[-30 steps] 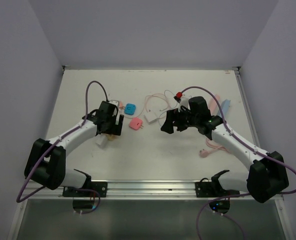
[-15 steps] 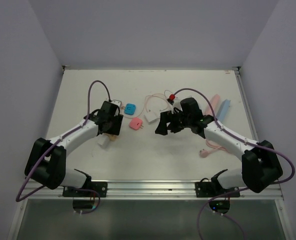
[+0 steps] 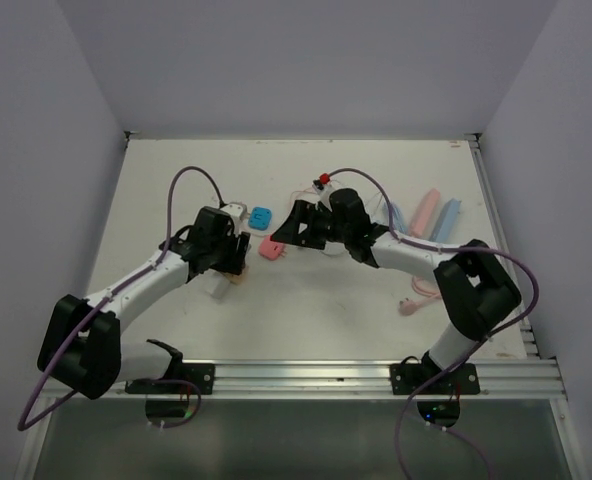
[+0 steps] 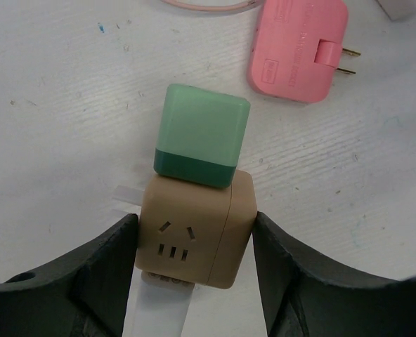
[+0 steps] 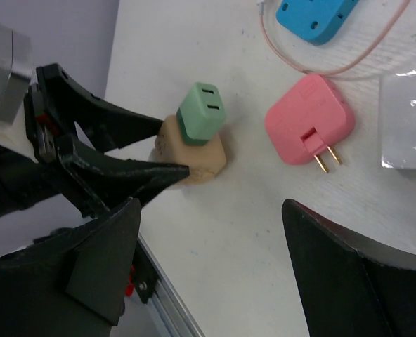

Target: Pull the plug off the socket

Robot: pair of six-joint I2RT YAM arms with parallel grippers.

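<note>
My left gripper [image 4: 194, 244]: clamped on both sides of the tan socket [image 4: 194, 228] (its base is cut off below).
Plug [image 4: 202, 133]: green, seated in the socket, near the pink adapter [image 4: 299, 49].
My right gripper [image 5: 208, 217]: spread wide, holding nothing.

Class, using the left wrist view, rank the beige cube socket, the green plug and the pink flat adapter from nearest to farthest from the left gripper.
1. Beige cube socket: between the fingers.
2. Green plug: on the socket, just beyond.
3. Pink flat adapter: upper right, apart.
</note>
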